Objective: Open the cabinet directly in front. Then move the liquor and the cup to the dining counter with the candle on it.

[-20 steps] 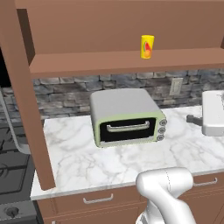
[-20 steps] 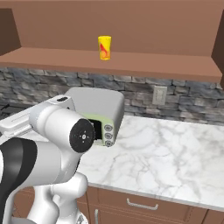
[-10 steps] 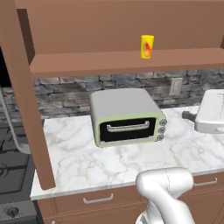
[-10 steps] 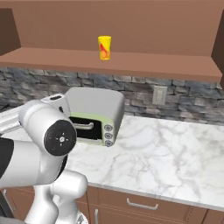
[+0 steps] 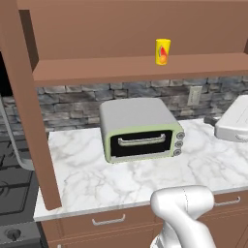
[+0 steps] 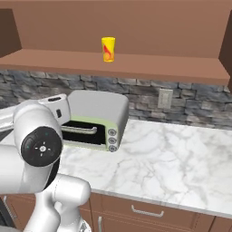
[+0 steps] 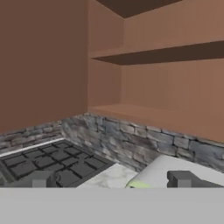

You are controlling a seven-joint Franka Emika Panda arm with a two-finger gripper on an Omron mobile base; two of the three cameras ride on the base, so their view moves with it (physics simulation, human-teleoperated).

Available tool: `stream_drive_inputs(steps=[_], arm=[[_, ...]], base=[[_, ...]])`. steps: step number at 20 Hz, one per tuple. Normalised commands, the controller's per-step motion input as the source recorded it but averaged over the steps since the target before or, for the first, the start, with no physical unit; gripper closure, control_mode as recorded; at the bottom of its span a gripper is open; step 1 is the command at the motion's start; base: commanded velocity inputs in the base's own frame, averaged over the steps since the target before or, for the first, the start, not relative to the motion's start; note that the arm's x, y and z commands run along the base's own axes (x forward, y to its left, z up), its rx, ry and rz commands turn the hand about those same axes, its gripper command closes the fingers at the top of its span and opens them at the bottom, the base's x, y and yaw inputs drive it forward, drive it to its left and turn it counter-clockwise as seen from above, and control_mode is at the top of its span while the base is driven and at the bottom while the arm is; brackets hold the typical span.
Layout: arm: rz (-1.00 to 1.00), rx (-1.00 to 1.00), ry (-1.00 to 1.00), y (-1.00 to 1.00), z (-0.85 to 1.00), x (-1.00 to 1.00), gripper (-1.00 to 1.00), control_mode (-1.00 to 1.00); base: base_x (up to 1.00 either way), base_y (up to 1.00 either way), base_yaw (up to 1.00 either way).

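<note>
The brown wooden wall cabinet [image 5: 131, 68] stands open, and its left door [image 5: 26, 106] is turned out edge-on at the left of the left base view. Below it lies the white marble bench with grey veins [image 5: 145, 179], and behind the bench is a wall of grey stone blocks [image 6: 190, 108] with a pale socket plate [image 6: 165, 98]. At the left of the bench is a black gas stove with dark grates [image 7: 52, 164]. A pale green and grey toaster oven with a dark glass door [image 5: 140, 130] stands on the bench under the cabinet, close to the stone wall. The white robot arm with dark joints [image 6: 38, 149] reaches to the left of the oven in the right base view. In the hand view the jaws [image 7: 111, 178] are wide apart, with two dark finger tips [image 7: 183, 178] low in the picture, and nothing is between them. The small yellow tapered cup with a red-orange mark [image 5: 162, 51] stands upright on the bottom shelf of the cabinet, above the oven and apart from the arm.
</note>
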Motion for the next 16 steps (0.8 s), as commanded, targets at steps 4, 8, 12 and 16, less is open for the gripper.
stream_drive_inputs(steps=[4, 8, 12, 16], arm=[[-0.03, 0.00, -0.01, -0.11, 0.30, 0.00, -1.00, -1.00], [-0.01, 0.00, 0.00, 0.00, 0.26, 0.00, -1.00, -1.00], [-0.03, 0.00, 0.00, 0.00, 0.22, 0.00, -1.00, -1.00], [-0.06, 0.00, 0.00, 0.00, 0.19, 0.00, -1.00, -1.00]], base=[[0.00, 0.00, 0.00], [0.00, 0.00, 0.00], [0.00, 0.00, 0.00], [0.00, 0.00, 0.00]])
